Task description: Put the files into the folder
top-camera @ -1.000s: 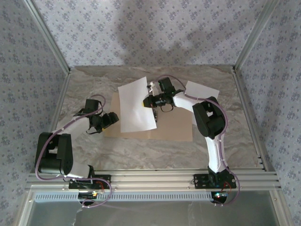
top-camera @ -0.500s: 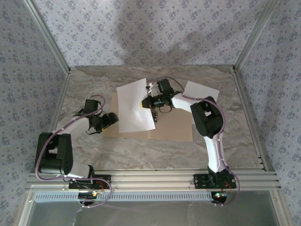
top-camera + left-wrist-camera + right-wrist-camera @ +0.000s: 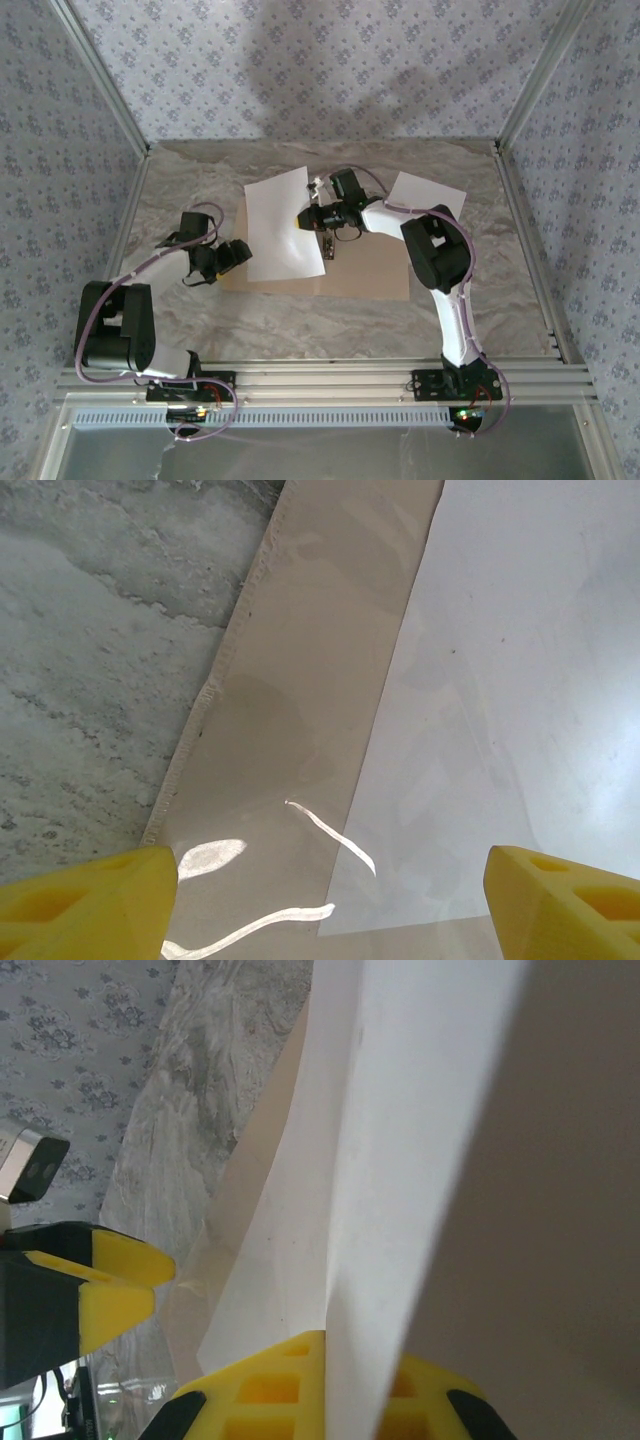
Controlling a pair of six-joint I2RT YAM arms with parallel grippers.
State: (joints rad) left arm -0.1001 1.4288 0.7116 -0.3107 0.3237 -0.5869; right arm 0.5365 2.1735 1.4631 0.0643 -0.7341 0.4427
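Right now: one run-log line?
right gripper: shut on sheet | sheet: over open folder | left gripper: open, over folder's left edge | second sheet: on table

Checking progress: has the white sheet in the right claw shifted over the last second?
Yes. The sheet, pinched by the right claw, slid leftward across the folder, away from the other sheet.

You are seeing the first sheet lying over the folder's left half, the second sheet lying behind its right end.
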